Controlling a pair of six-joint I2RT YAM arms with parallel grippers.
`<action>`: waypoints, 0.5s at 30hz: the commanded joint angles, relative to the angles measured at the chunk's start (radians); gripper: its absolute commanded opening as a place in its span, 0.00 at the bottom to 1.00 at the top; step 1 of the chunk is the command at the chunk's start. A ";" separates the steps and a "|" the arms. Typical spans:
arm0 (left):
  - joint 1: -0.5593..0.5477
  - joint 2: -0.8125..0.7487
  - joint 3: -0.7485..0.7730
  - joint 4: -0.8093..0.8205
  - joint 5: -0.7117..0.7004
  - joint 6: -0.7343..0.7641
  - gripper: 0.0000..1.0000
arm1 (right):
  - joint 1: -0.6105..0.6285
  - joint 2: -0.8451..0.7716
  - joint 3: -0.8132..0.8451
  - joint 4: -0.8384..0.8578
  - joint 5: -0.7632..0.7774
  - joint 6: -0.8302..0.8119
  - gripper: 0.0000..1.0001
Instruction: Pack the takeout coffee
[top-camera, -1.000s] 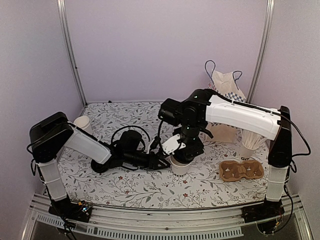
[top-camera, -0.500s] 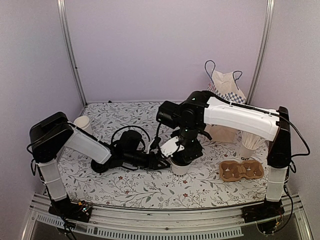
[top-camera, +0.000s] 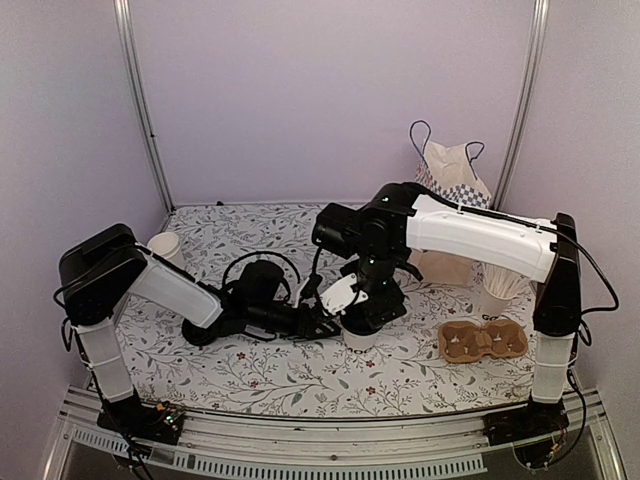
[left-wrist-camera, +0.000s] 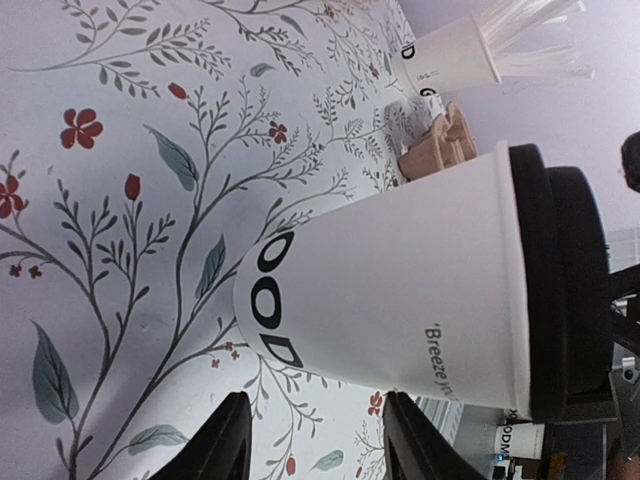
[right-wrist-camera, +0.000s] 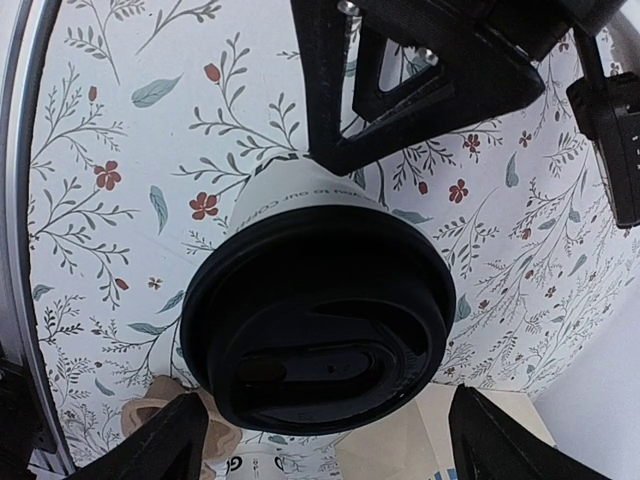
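The takeout coffee (top-camera: 359, 339), a white paper cup with a black lid, stands upright on the floral table in front of the middle. In the left wrist view the cup (left-wrist-camera: 390, 300) lies just beyond my open left gripper (left-wrist-camera: 320, 445), not between its fingers. In the top view my left gripper (top-camera: 325, 322) is at the cup's left side. My right gripper (top-camera: 365, 305) hangs right above the cup and hides the lid. In the right wrist view the black lid (right-wrist-camera: 320, 330) fills the middle, with my right gripper (right-wrist-camera: 328, 398) wide open around it, not touching.
The checkered paper bag (top-camera: 455, 190) stands at the back right. A brown cup carrier (top-camera: 483, 340) lies right of the cup. A lettered cup with white sticks (top-camera: 497, 290) stands behind the carrier. A plain white cup (top-camera: 165, 247) stands at far left.
My right gripper has hardly moved. The left arm and the cup have not moved.
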 joint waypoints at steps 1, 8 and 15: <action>-0.010 0.002 -0.005 0.013 0.011 0.008 0.47 | 0.007 -0.001 0.012 -0.006 0.014 0.003 0.87; 0.002 -0.092 -0.021 -0.149 -0.040 0.037 0.47 | 0.004 -0.083 -0.023 -0.007 0.026 -0.004 0.89; 0.011 -0.307 -0.044 -0.236 -0.145 0.099 0.50 | -0.145 -0.133 0.071 0.002 -0.257 0.059 0.89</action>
